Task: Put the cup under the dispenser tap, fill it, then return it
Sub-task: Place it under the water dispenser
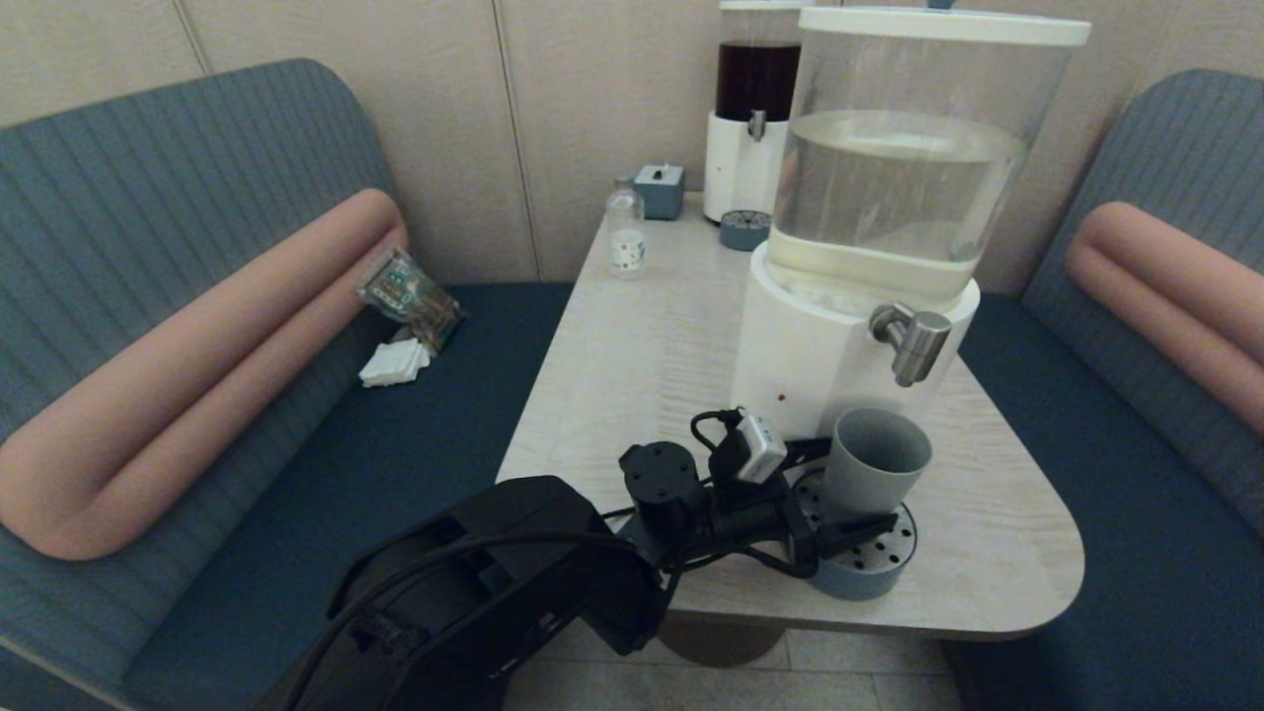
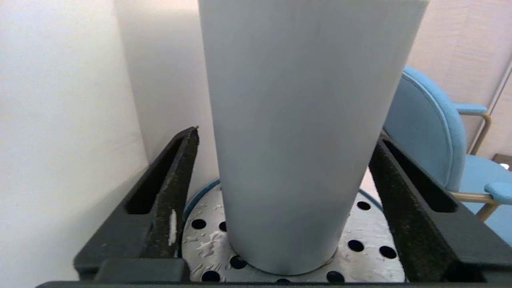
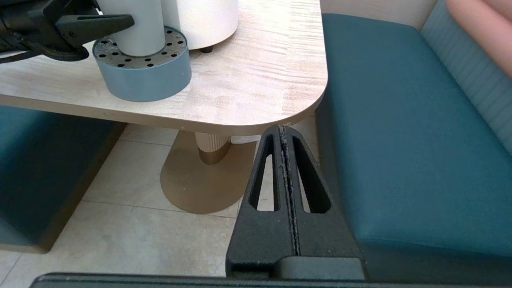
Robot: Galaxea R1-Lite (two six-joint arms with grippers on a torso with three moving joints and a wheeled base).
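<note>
Both fingers of left pincer [image 2: 280,208] stand wide beside cup [image 1: 874,464] on drip tray [image 1: 869,578] under tap [image 1: 913,341]; back away, leaving cup there.

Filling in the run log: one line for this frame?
left gripper: open around cup | cup: upright on drip tray, below dispenser tap | right gripper: shut, parked off table

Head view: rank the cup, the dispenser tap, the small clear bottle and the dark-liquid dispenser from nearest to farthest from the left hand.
1. The cup, between the left hand's fingers on the drip tray.
2. The dispenser tap, just above the cup.
3. The small clear bottle, far side of the table.
4. The dark-liquid dispenser, by the wall.
</note>
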